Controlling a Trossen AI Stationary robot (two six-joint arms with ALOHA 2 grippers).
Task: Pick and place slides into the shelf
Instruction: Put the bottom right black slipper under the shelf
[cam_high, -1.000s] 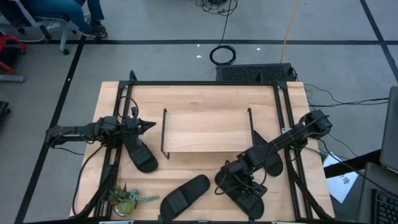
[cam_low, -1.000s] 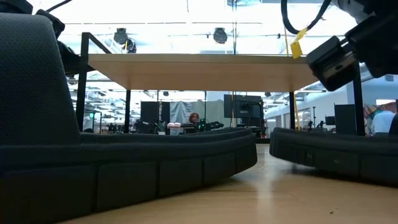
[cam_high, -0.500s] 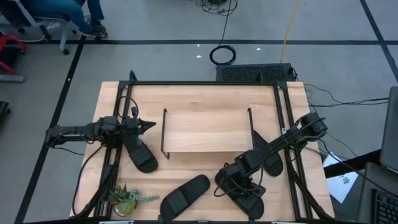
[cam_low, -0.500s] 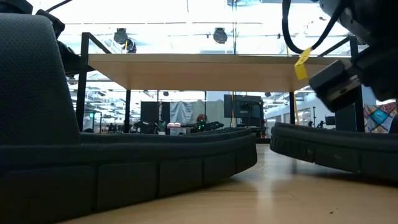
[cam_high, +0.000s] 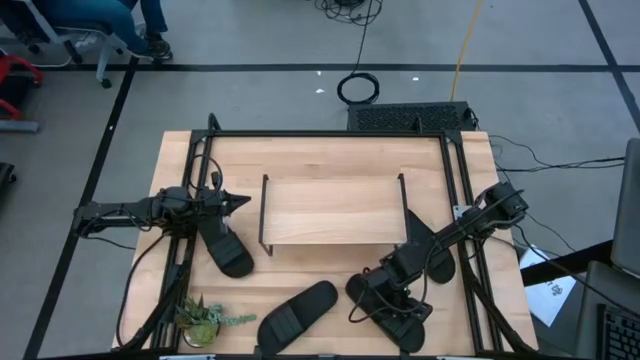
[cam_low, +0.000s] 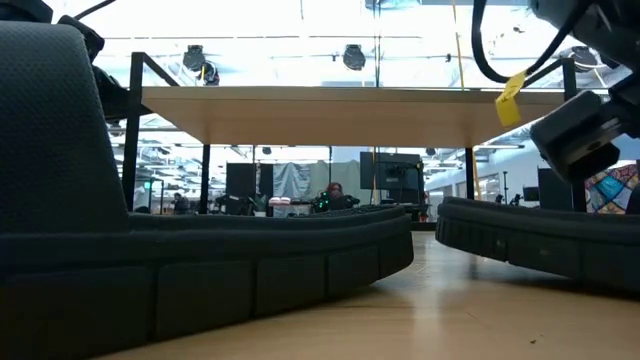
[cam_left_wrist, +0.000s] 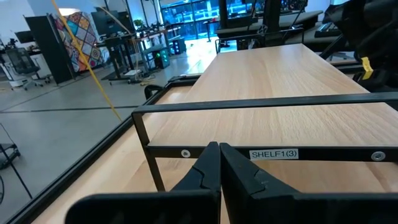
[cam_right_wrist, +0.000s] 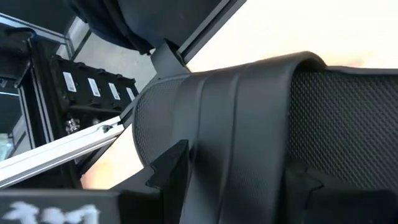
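Note:
The shelf (cam_high: 330, 208) stands mid-table on thin black legs; its plank top (cam_low: 330, 112) spans the upper part of the low view. Several black slides lie sole-down on the table: one (cam_high: 226, 246) under my left arm, one (cam_high: 297, 313) near the front edge, one (cam_high: 437, 262) by the right rail, and one (cam_high: 398, 322) under my right gripper. My right gripper (cam_high: 392, 300) is open, with its fingers on either side of that slide's ribbed strap (cam_right_wrist: 249, 118). My left gripper (cam_left_wrist: 219, 169) is shut on nothing, level with the shelf's left end (cam_high: 262, 212). My right gripper comes at the slide's ribbed strap (cam_right_wrist: 211, 143) from above, with one finger (cam_right_wrist: 171, 165) on each side and lying across the strap. I cannot tell whether the fingers touch it. The slide lies flat on the table.
A small potted plant (cam_high: 203, 318) stands at the near left corner. Black frame rails (cam_high: 455, 190) run along the table's sides and far edge. Bare wood (cam_high: 320, 160) lies behind the shelf. The near slide (cam_low: 200, 270) blocks much of the low view.
My right gripper has moved a little toward the table's near edge and down over the slide at the near right. The slides and my left arm have kept still.

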